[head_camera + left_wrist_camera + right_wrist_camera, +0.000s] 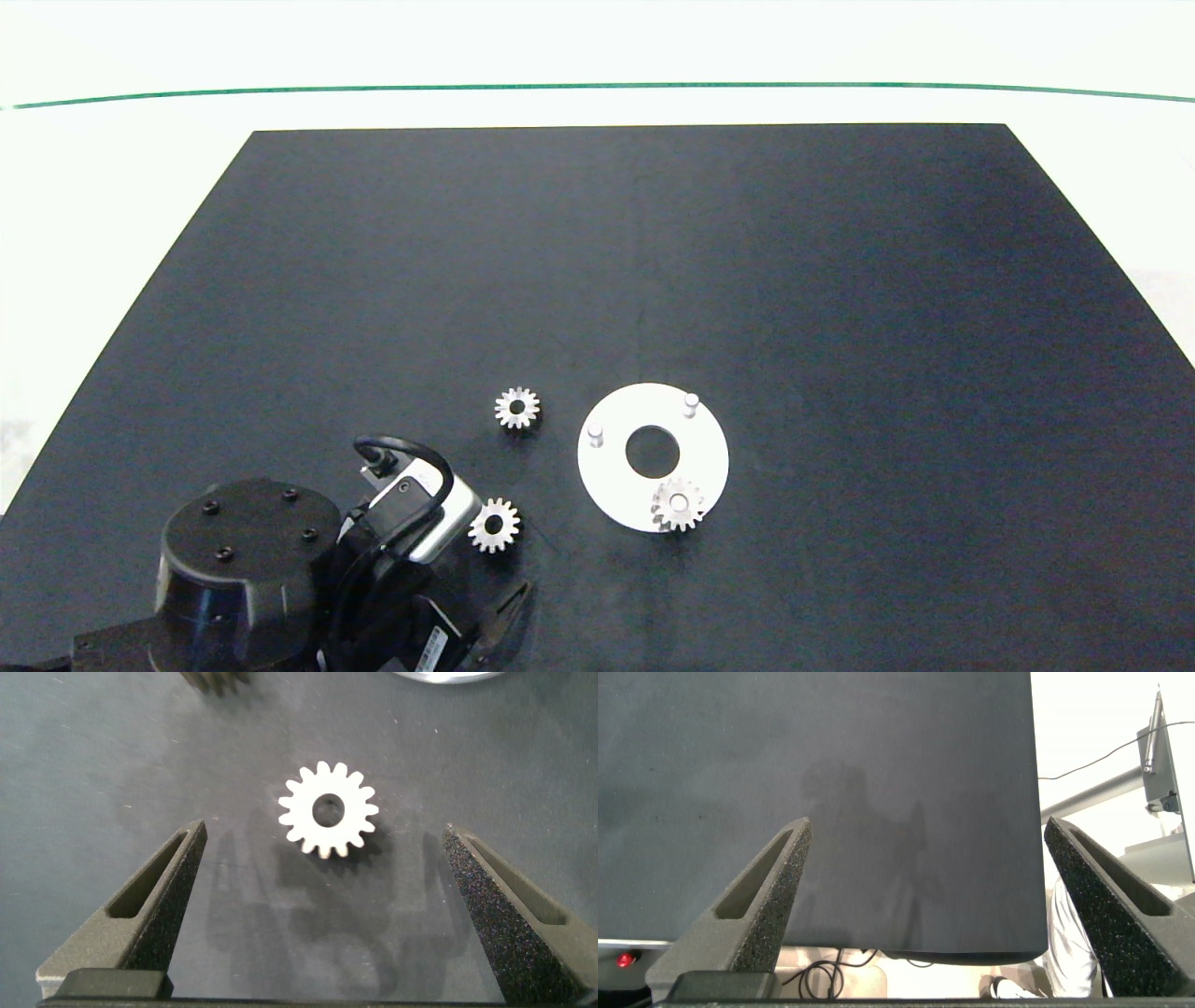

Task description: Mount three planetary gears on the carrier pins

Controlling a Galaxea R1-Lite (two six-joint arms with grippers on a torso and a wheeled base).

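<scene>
Head view: the white disc (611,485) lies on the black mat (635,261), with one gear (679,504) already seated on its nearest pin. Two carrier pins stand bare, one (596,434) on the disc's left and one (691,404) at its far side. Two loose planetary gears lie flat on the mat left of the disc: a far one (517,408) and a near one (494,525) just beside the left arm's wrist. The left gripper itself is mostly hidden under its wrist camera here; the right arm is out of this view.

Left wrist view: the left gripper (322,849) hangs over the near gear (328,809), fingers wide apart and holding nothing. The gear sits a little ahead of the fingertips, roughly centred between them. To do this pick well, I judge the gripper should advance until the pads flank the gear, descend to the mat, then close squarely across the teeth so the gear stays level for the pin. Another gear (217,679) and the disc rim (448,676) are cut off at the picture's edge.

Right wrist view: the right gripper (924,849) is parked beyond the mat's edge (878,765), fingers spread and empty.
</scene>
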